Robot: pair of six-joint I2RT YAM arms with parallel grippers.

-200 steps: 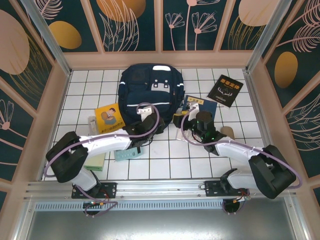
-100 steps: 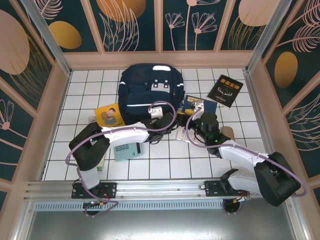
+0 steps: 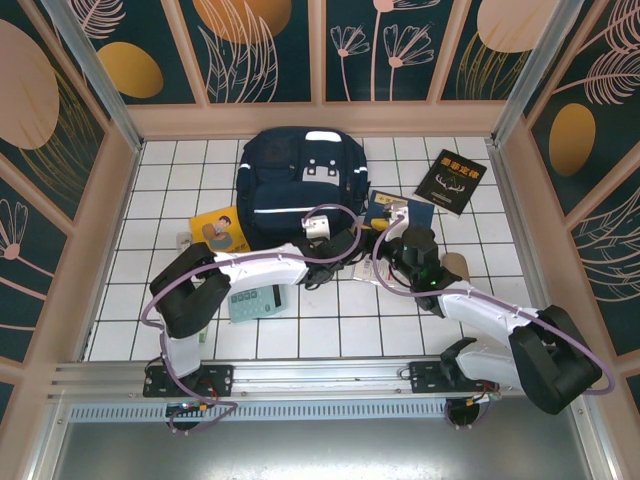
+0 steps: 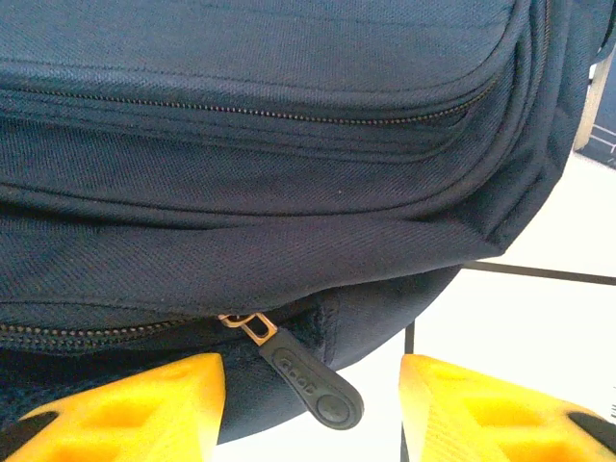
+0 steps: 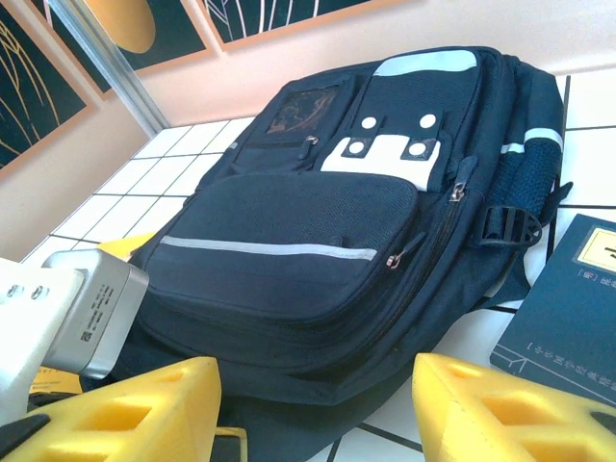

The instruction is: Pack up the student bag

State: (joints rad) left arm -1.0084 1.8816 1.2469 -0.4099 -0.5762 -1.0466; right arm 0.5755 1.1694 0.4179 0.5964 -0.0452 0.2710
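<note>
One student bag (image 4: 289,144) — before left tool (image 4: 313,404)

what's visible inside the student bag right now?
Only the outside of the student bag shows: navy fabric and zip lines, with a zip pull hanging at its lower edge. The interior and any contents are covered by the fabric.

Cannot read the print on the black booklet (image 3: 450,181); cannot see the near edge of the backpack (image 3: 295,170) beneath the left arm (image 3: 260,268), nor where its lower zipper (image 4: 96,332) ends.
</note>
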